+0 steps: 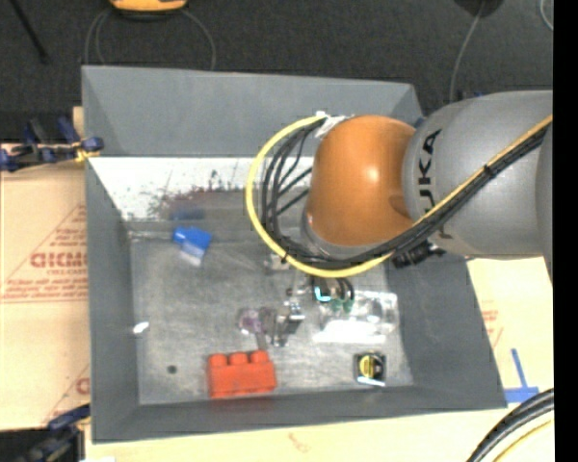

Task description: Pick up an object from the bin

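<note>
Mid bin [111, 296]: purple bit [253, 322] lies just beside hand [291, 318], at its 9 o'clock. Hand apart or together: can't tell.

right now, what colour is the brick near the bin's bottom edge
The brick is orange-red; the camera view shows it best.

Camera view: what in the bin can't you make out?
In the camera view:
Bin: back right floor hidden by the arm's orange cover.
Purplish thing beside the gripper: too small to identify.
Clear packet: upper edge under the arm.
Black-and-yellow thing: too small to name.
</note>
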You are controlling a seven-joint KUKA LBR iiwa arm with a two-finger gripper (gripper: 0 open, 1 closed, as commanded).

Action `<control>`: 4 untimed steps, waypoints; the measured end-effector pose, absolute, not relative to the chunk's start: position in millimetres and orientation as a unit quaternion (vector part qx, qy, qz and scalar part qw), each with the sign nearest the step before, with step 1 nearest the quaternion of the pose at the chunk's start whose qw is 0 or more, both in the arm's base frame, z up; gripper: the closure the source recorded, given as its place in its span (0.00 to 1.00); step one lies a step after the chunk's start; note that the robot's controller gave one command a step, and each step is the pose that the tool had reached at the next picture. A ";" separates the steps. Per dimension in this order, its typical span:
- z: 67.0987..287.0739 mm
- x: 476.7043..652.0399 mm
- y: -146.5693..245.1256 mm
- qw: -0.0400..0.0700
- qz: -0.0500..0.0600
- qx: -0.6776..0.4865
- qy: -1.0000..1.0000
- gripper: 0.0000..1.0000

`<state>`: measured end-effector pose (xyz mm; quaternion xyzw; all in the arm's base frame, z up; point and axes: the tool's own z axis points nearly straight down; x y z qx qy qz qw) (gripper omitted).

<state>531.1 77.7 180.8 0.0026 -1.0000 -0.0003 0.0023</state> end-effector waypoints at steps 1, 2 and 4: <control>74.0 491.2 52.2 -0.009 0.000 0.098 -0.995 0.00; 295.3 518.1 -9.2 -0.007 0.001 0.016 -1.000 0.00; 113.5 516.5 -83.1 -0.005 0.000 -0.056 -0.998 0.00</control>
